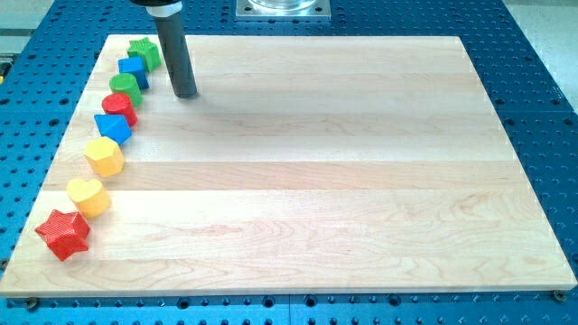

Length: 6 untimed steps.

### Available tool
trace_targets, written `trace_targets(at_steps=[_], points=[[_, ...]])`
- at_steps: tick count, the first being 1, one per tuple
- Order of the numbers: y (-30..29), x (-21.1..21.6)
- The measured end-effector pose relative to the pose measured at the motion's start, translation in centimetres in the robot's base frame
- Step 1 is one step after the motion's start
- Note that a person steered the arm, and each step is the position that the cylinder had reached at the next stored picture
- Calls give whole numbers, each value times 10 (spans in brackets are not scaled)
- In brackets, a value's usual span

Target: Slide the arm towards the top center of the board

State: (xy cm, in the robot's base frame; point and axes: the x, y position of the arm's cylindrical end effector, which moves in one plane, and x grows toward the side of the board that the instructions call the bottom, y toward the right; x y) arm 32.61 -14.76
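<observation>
My tip (185, 93) rests on the wooden board (316, 181) near the view's top left, just right of a line of blocks. The line runs down the board's left edge. From the top: a green star (144, 52), a blue cube (134, 71), a green cylinder (125, 87), a red cylinder (118, 107), a blue triangle-like block (113, 127), a yellow hexagon (104, 155), a yellow heart (88, 196) and a red star (62, 233). The tip touches none of them; the blue cube is the closest, a short gap to its left.
The board lies on a blue perforated table (533, 81). A metal arm base plate (282, 8) sits at the view's top centre, beyond the board's top edge.
</observation>
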Motion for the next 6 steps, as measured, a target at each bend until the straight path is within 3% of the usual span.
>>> trace_targets(at_steps=[2,4,5,6], points=[[1,13],[59,4],[117,-41],[134,-95]])
